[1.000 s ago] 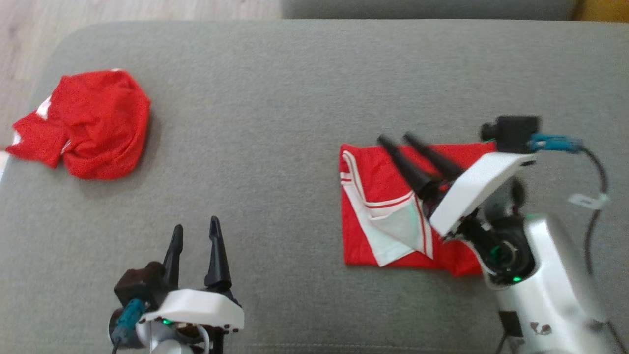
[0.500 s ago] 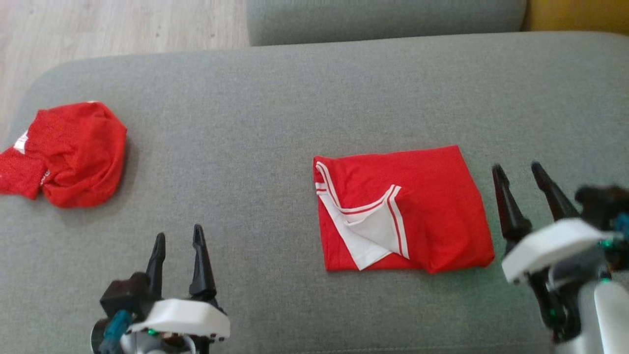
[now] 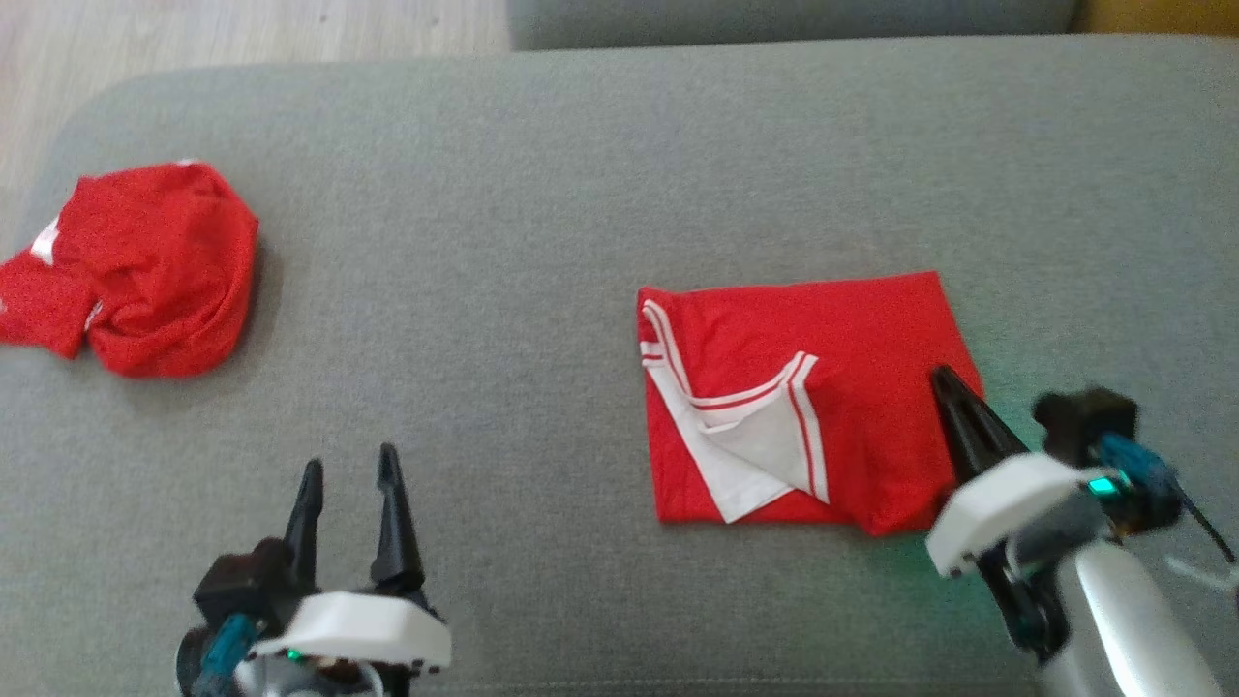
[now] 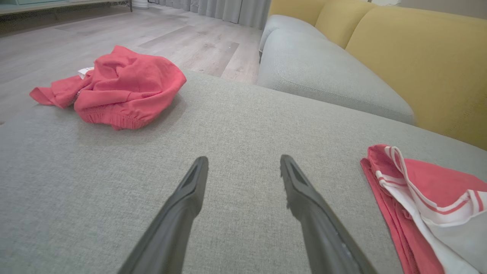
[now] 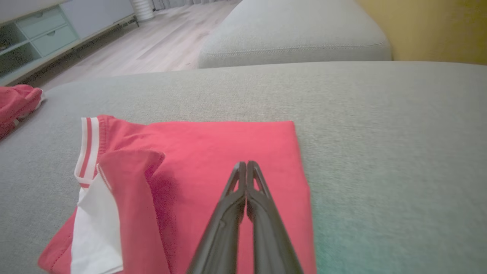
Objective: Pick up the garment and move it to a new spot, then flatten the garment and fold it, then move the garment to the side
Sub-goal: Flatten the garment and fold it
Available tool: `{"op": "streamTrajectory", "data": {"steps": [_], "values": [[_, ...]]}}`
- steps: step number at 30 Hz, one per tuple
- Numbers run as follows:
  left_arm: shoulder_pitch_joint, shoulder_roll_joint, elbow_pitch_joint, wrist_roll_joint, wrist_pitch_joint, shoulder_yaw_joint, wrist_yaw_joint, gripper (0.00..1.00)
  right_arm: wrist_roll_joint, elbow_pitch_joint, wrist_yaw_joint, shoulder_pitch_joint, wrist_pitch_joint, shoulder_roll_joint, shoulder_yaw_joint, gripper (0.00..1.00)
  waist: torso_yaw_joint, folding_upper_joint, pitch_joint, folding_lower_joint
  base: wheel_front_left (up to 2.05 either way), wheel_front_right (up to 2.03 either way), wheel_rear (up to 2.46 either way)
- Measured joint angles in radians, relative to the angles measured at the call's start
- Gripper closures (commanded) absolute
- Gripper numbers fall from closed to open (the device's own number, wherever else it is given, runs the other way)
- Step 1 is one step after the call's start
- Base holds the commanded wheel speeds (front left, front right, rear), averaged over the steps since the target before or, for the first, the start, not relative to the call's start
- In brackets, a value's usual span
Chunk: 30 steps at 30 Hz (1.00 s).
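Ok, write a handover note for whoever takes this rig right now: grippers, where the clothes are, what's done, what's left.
Left gripper: jaws open, empty, hovering over the grey cushion.
Right gripper: jaws shut, nothing between them, tips over the folded red garment near its right edge; contact unclear.
Second red garment: crumpled at the cushion's left end.
Done: garment folded, but one corner is still turned back.
To do: lay that corner flat, then move the garment to the side.

seat: grey sofa cushion (image 3: 542, 145) | pale wood floor (image 4: 114, 23) | yellow backrest (image 4: 418, 57)
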State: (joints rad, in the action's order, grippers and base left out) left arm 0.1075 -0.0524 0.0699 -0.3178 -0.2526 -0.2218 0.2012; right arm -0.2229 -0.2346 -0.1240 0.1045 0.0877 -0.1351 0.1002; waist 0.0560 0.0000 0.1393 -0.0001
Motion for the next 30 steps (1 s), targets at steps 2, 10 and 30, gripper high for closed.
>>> {"op": "streamTrajectory", "data": {"steps": [2,10,30], "values": [[-0.018,0.000,0.000,0.000,0.000,-0.014,0.000,0.00,0.003,-0.062,0.000,0.061,-0.001,-0.003,0.033,1.00,0.006,0.0000,0.017,0.0000,0.00,0.00,0.00],[-0.056,0.001,0.004,-0.011,0.000,-0.040,0.010,0.00,-0.006,-0.243,0.000,0.147,-0.052,-0.006,0.167,1.00,0.053,0.0000,0.042,0.0000,0.00,0.00,0.00],[-0.031,0.001,0.018,-0.010,0.000,-0.025,0.009,0.00,-0.085,-0.123,0.000,0.083,-0.098,0.006,0.346,1.00,0.030,-0.0001,-0.040,0.0000,0.00,0.00,0.00]]}}
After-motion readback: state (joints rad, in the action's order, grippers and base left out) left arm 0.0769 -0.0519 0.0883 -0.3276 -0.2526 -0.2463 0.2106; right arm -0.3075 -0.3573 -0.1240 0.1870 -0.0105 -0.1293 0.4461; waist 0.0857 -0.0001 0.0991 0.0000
